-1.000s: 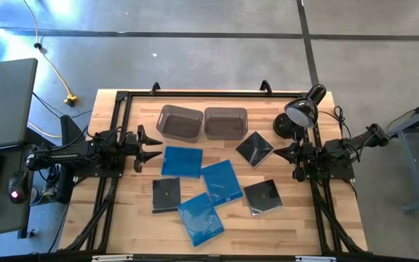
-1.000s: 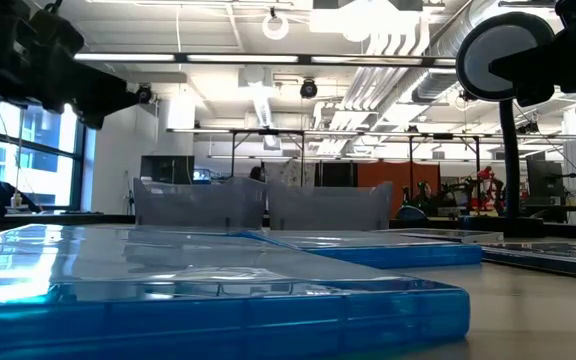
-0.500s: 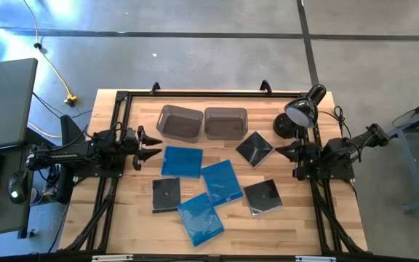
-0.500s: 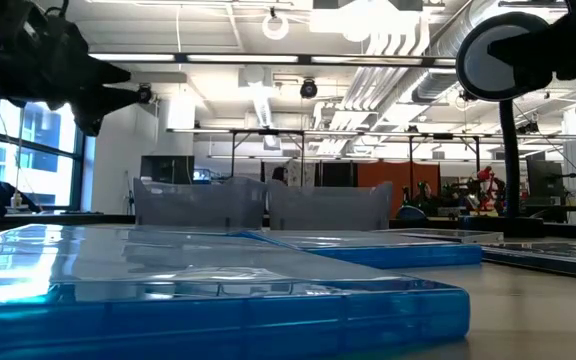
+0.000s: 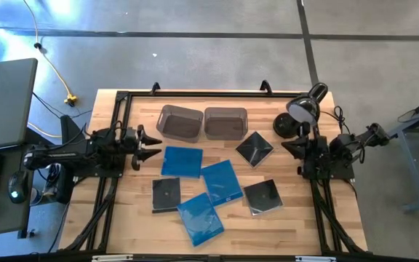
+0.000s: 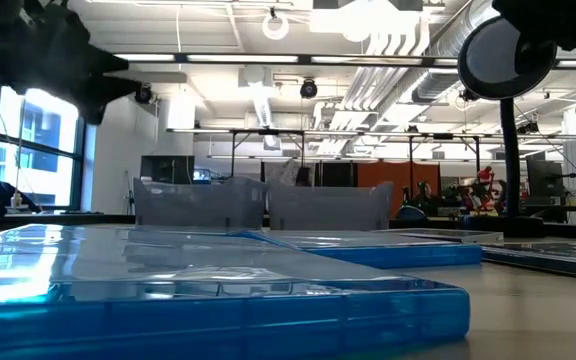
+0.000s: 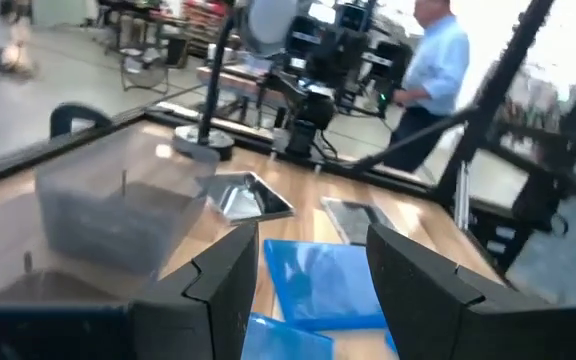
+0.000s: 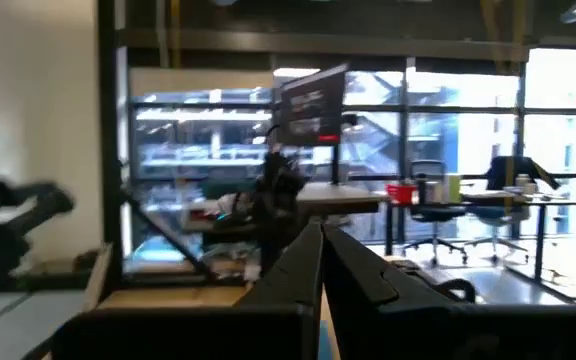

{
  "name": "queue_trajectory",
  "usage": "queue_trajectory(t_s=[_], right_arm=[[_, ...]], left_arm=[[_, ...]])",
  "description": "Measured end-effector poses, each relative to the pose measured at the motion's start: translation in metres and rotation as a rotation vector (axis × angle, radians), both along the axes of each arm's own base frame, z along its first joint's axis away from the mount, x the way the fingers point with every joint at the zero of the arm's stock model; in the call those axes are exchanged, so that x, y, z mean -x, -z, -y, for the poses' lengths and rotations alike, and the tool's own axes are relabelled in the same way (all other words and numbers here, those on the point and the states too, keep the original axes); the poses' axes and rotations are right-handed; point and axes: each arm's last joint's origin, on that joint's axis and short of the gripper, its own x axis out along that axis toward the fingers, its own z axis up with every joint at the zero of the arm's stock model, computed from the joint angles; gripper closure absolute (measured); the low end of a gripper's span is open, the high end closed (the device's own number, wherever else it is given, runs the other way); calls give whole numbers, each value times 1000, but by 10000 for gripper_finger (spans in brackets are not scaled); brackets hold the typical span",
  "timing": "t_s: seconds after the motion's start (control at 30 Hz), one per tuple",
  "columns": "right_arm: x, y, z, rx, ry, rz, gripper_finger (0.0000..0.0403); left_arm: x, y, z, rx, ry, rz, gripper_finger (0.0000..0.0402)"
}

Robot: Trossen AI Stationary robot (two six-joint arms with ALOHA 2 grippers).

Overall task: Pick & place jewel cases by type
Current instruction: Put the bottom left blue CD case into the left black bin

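Six jewel cases lie flat on the wooden table, spread out so each one can be picked up. Three are blue: one blue case lies just past the left gripper's fingertips, a second blue case is farther out from them, and a third blue case sits off to the side, toward the table's front edge. Three are dark: one black case is near the left arm's side, another black case is farther across, and a tilted black case lies just ahead of the right gripper.

Two grey bins wait side by side at the back, most likely one for each kind of case. No case seems to be in them yet.

The left gripper hangs above the table edge with its fingers spread apart, holding nothing, and it points at the near blue case.

The right gripper is by the lamp. Its fingers are pressed together and hold nothing. It looks like it is rising.
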Motion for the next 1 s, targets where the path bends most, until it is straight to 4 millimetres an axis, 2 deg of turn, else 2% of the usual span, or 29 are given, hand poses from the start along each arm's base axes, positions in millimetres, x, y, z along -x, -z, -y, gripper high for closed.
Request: queue_trajectory(t_s=[0.17, 0.3, 0.47, 0.63, 0.77, 0.9, 1.0], right_arm=[[-12, -8, -6, 5, -32, 60, 391], [-31, -10, -16, 71, -85, 77, 391], [-63, -17, -29, 82, -83, -28, 391], [-100, -31, -44, 133, -70, -205, 391], [-125, -41, -54, 199, -72, -341, 391], [-146, -40, -63, 208, -81, -426, 391], [-159, -31, -69, 184, -115, -475, 391]], left_arm=[[-15, -25, 0, -133, 51, -93, 215], [-38, -33, 0, -187, 134, -242, 215], [-70, -40, 7, -271, 329, -323, 215], [-95, -55, 32, -366, 464, -328, 215], [-103, -63, 54, -412, 483, -376, 215], [-102, -58, 78, -406, 488, -436, 215], [-101, -49, 99, -370, 506, -484, 215]])
